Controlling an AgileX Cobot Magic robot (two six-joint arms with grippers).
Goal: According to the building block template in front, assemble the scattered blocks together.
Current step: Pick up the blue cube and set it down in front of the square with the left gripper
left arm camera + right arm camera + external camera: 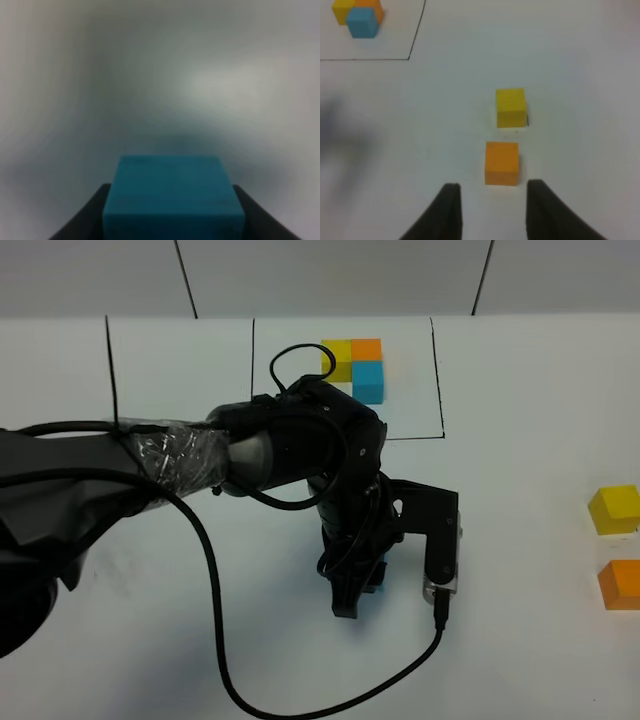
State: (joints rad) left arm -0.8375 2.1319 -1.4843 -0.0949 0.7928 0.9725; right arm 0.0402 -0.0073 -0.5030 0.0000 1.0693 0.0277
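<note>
Nothing is joined yet: the left gripper [357,600] clasps the blue cube [172,195] at lower centre, while the orange cube [502,162] and yellow cube [510,106] wait before the open-fingered right gripper [490,212].

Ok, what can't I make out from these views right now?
Exterior high: the left arm hides its jaws and all but a sliver of the blue cube.
Left wrist: table blurred, cube's base cut off; lifted or resting, cannot tell.
Exterior high: orange cube clipped by the edge; right arm out of frame.
</note>
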